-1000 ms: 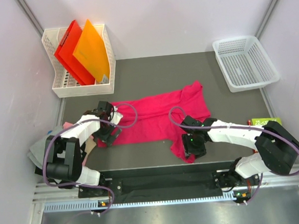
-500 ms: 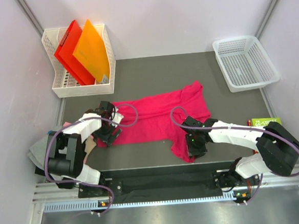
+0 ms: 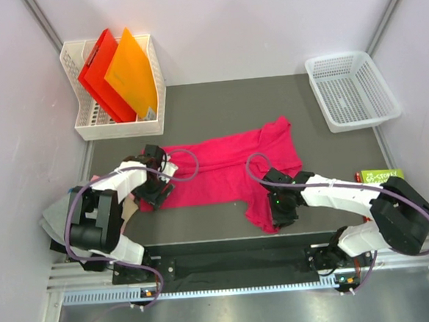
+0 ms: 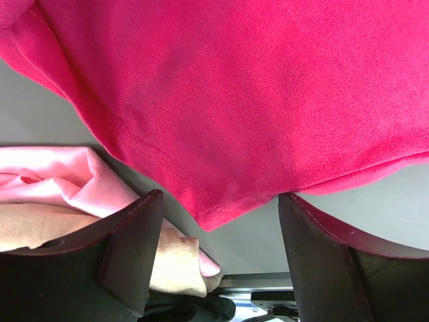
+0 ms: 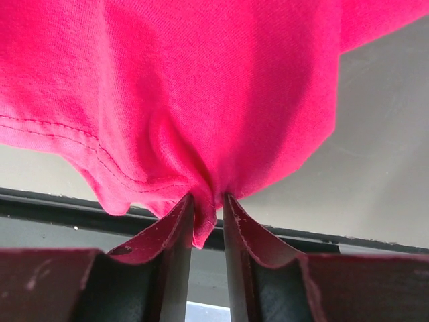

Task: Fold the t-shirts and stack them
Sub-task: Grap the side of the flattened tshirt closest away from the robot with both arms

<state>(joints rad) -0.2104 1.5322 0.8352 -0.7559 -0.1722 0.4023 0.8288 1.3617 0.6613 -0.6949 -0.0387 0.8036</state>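
The right claw (image 5: 208,202) is almost shut, pinching a bunched fold of the shirt (image 3: 222,164) at the hem farthest from the rack (image 3: 116,122), likely to lift it for folding. The left claw (image 4: 221,198) stands wide, straddling the front left corner (no grip yet). Only the 2 wrist views show the jaws close up. The top view shows the shirt's whole spread, on the arms' side of the rack.

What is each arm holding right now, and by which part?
Right gripper: magenta t-shirt, a bunch of cloth at its stitched edge pinched between the fingers. Left gripper: nothing; fingers open either side of the shirt's corner.
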